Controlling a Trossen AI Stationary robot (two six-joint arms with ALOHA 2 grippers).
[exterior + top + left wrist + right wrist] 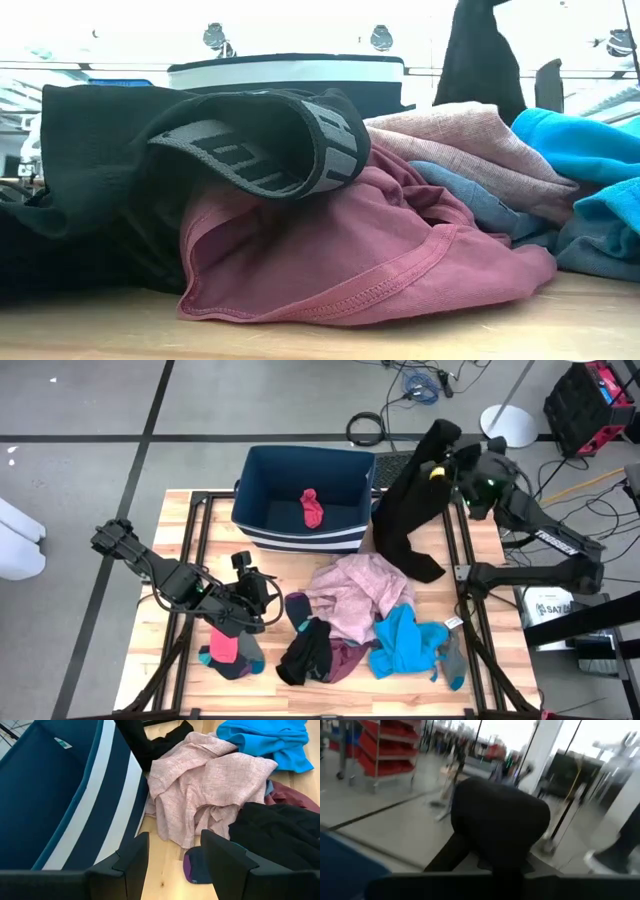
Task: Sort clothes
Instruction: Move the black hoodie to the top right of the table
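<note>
Left gripper (172, 865) poised well above the wooden bench (165, 870), both dark fingers (132, 862) spread apart with nothing between them. Just beyond the fingertips, a small dark sock with a purple cuff (192, 867) flat on the wood. Beside it, a black garment (280, 832) heaped, touching a crumpled pale pink shirt (210, 785). Maroon fabric (290, 795) peeking out between the black and pink pieces. Bright blue garment (270, 740) farther off. Another black garment (155, 740) trailing past the pink shirt. Dark blue bin with white stripes (100, 805) alongside, touching the pink shirt's edge.
</note>
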